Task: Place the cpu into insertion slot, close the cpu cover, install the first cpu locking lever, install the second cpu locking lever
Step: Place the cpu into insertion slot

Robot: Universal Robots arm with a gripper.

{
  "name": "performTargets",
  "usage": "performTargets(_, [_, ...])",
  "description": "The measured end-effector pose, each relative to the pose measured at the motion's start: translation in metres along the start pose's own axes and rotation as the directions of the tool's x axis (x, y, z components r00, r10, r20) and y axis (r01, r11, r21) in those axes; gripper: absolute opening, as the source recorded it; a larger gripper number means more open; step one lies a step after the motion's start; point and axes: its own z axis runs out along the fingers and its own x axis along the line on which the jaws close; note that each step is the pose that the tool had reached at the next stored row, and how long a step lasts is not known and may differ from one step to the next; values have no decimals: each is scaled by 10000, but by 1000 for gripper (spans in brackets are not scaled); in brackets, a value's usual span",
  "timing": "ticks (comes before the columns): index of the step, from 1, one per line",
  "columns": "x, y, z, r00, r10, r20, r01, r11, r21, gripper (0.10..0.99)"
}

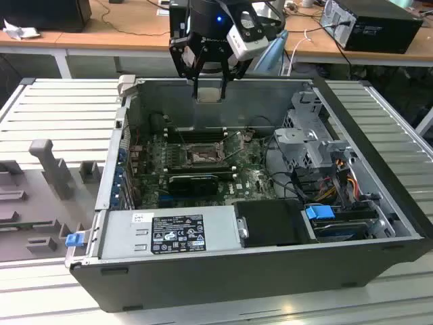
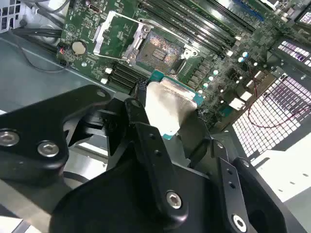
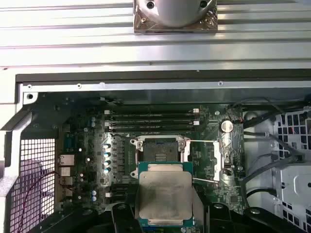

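Black gripper links are looming nearest the lens in the second wrist view. The fingers are clamping the cpu by two opposite edges and holding it in the air above the green motherboard. Its silver-grey lid is looking dull and mottled, with a teal board rim peeking out around it. In the first wrist view the chip is hanging clear of the insertion slot, which is lying open and dark inside its metal edging, while the cpu cover seems to be standing swung aside next to it. In the exterior view the arm is hovering by the far wall of the computer case, well above the board. I am judging the chip light, thin and stiff, its smooth lid likely slippery and its underside fragile, so this edge grip is looking right.
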Motion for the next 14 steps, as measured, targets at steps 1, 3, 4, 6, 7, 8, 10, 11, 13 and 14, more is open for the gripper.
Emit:
performTargets(1, [0, 0, 0, 10000, 57, 5, -57, 10000, -1, 525])
performTargets(3, [0, 0, 1, 9985, 553, 49, -553, 9985, -12, 525])
performTargets(4, [0, 0, 1, 9974, 715, 64, -714, 9974, -15, 525])
performTargets(6, [0, 0, 2, 9953, 960, 85, -960, 9954, -22, 525])
performTargets(7, [0, 0, 3, 9946, 1030, 91, -1030, 9947, -23, 525])
performTargets(8, [0, -1, 6, 9941, 1080, 95, -1079, 9942, -26, 525])
performTargets(10, [-1, -4, 33, 9939, 1102, 97, -1102, 9939, -26, 525])
performTargets(11, [-1, -4, 40, 9939, 1102, 97, -1102, 9939, -25, 525])
performTargets(13, [-1, -5, 40, 9932, 1163, 101, -1163, 9932, -24, 525])
performTargets(14, [-1, -5, 41, 9922, 1244, 108, -1244, 9922, -27, 525])
